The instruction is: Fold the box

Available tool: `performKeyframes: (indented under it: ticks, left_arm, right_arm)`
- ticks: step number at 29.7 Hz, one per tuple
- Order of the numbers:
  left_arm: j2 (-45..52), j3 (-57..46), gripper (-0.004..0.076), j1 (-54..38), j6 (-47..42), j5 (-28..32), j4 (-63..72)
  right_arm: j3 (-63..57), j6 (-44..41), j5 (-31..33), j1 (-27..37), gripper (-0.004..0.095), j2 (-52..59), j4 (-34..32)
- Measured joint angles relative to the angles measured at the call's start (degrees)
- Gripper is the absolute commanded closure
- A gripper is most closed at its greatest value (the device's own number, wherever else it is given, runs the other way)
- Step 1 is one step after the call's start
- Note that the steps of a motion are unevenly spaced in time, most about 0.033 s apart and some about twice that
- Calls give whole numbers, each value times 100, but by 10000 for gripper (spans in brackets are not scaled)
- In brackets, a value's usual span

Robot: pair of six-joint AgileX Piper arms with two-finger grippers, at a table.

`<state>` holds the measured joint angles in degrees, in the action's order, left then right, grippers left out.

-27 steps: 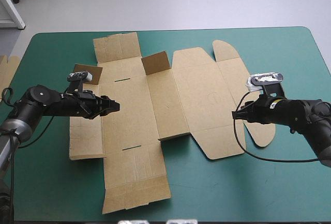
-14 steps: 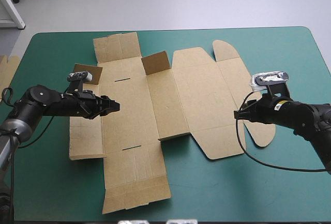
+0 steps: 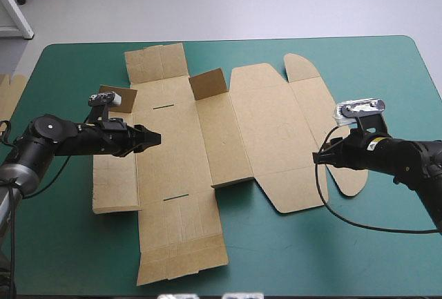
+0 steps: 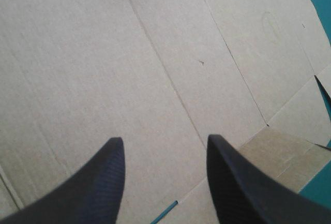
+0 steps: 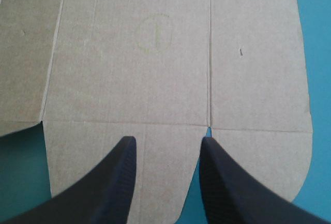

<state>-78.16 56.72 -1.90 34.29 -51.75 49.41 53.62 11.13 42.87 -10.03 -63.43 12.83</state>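
The right gripper [image 3: 318, 156] drew back slightly; the left gripper [image 3: 156, 135] shifted less.

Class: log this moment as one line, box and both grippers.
brown cut-board box: mostly flat, two small flaps raised | left gripper: open over its left part | right gripper: open over its right end

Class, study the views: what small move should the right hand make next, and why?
Probably lower the right hand onto the box at its right-side flap and pinch the edge: the box lies almost flat, and this hand hangs open over that flap's crease.

Teal-green table [image 3: 345, 257], brown box [image 3: 269, 126] (flat) atop
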Motion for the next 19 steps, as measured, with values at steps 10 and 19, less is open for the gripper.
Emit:
performKeyframes:
  ticks: [10, 19]
  left_arm:
    - [871, -19, 370, -592, -138, -393, -439]
    - [1647, -380, 370, -2028, -670, -738, -1434]
  right_arm:
    - [-30, -87, 372, 0, 530, 184, -370]
    - [-39, -961, 587, 23, 509, 350, -1479]
